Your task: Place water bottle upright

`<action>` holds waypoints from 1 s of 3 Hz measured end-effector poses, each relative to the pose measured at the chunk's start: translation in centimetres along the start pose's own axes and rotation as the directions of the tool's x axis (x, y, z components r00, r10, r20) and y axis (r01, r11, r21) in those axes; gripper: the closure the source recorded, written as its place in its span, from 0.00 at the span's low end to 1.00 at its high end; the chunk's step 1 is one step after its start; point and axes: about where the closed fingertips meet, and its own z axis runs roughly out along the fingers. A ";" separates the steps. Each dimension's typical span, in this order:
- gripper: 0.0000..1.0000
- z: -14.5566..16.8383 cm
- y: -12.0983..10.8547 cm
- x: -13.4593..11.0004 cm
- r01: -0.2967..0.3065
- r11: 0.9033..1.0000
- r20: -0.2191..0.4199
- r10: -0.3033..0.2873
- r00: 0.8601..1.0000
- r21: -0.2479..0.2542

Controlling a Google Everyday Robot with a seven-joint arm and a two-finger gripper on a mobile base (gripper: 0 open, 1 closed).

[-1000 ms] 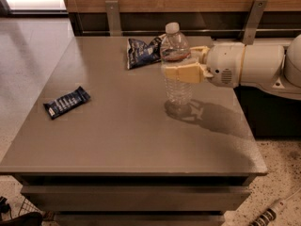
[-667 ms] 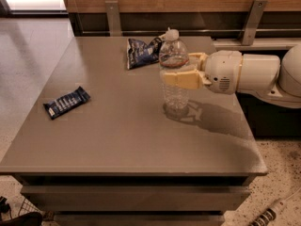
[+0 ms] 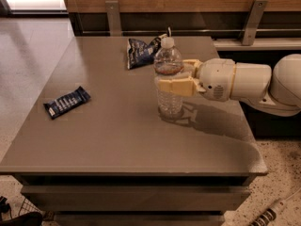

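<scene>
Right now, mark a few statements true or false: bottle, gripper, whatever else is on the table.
1. The water bottle stands upright on the table. True.
2. The snack bar lies near the table's left edge. True.
3. The gripper hovers over the snack bar. False: it is clamped around the bottle's middle.
4. The bottle is uncapped. False: its white cap is on.
5. The chip bag lies behind the bottle. True.

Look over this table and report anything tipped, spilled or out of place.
Nothing stands out. The water bottle stands upright on the table, cap on, with the gripper closed around its middle. The dark snack bag behind it and the wrapped bar at the left both lie flat. No spill shows.
</scene>
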 end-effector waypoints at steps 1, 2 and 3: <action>1.00 0.6 0.8 0.8 0.011 1.000 0.006 -0.011 1.000 -0.003; 1.00 0.9 1.2 1.7 0.010 1.000 0.013 -0.010 1.000 -0.006; 1.00 1.1 1.3 2.7 -0.004 1.000 0.018 0.004 1.000 -0.012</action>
